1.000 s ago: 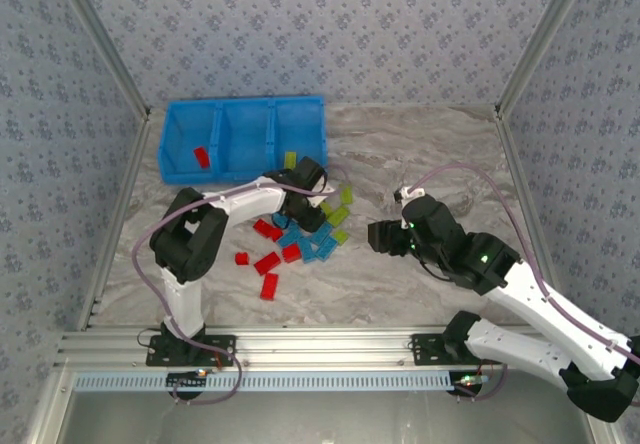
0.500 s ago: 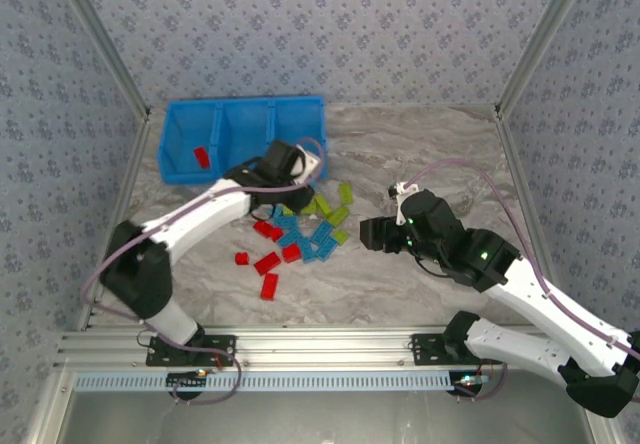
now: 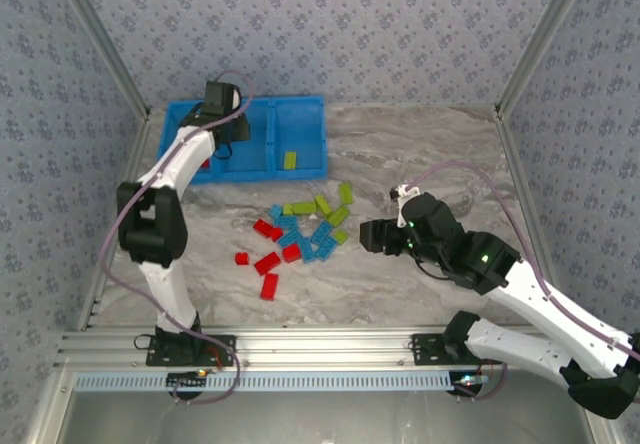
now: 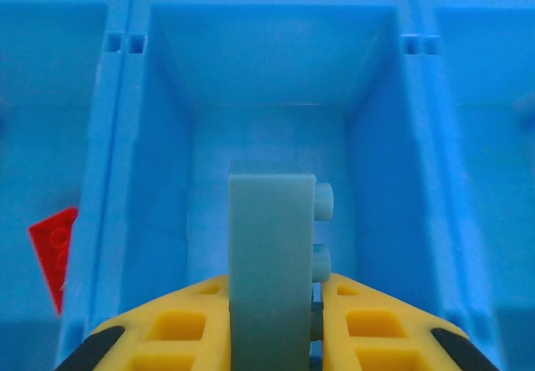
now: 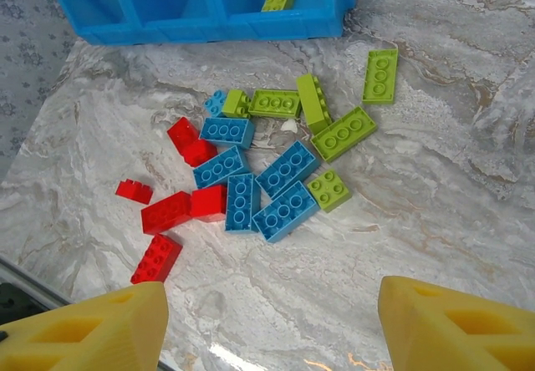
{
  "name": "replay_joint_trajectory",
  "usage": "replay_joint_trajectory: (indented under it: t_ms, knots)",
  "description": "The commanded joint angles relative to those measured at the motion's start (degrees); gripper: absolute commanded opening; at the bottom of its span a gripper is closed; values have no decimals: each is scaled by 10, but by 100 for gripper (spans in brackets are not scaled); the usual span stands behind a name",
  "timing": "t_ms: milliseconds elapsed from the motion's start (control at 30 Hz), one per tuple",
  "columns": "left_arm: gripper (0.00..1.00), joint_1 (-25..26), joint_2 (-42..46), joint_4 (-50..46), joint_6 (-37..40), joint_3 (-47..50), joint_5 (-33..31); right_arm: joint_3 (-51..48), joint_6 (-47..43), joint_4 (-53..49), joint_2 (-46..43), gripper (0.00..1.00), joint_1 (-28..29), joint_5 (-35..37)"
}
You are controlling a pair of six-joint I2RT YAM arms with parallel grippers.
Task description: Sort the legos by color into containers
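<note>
Arm (image 3: 185, 159) outstretched, left jaws over middle blue plastic bin (image 4: 267, 62), clamping pale blue studded brick (image 4: 272, 246), base hidden; right jaws wide.

This is a robotics lab test cell, not a lived-in room. A marble-patterned worktop (image 3: 430, 144) is boxed in on three sides by panels (image 3: 330, 24) covered in one repeating blue-grey print, and these are held by bare aluminium posts (image 3: 100, 39). Along the worktop's near edge runs a slotted aluminium rail (image 3: 330, 342), to which two white-and-black robot arms are bolted at their bases (image 3: 185, 349), with loose lavender cables (image 3: 470, 169) trailing from them. The only props are lego bricks (image 3: 300, 234) and a blue three-bin tray (image 3: 300, 100).
</note>
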State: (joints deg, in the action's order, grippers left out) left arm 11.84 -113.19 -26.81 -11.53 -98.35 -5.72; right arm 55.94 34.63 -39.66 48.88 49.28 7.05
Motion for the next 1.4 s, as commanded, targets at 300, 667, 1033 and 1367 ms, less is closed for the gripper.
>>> replay_joint_trajectory:
  t_ms: [300,667,1033,1367]
  knots:
    - [38,-2,-78,-67,-43,-88,32,-22,48,-23,-43,73,9,41]
    - [41,78,269,28,-62,167,69,-47,43,30,19,78,-13,61]
    - [49,331,605,-90,24,343,7,10,-34,152,273,76,-80,-47]
    - [61,351,704,-167,28,439,74,180,-132,155,522,67,-107,-103]
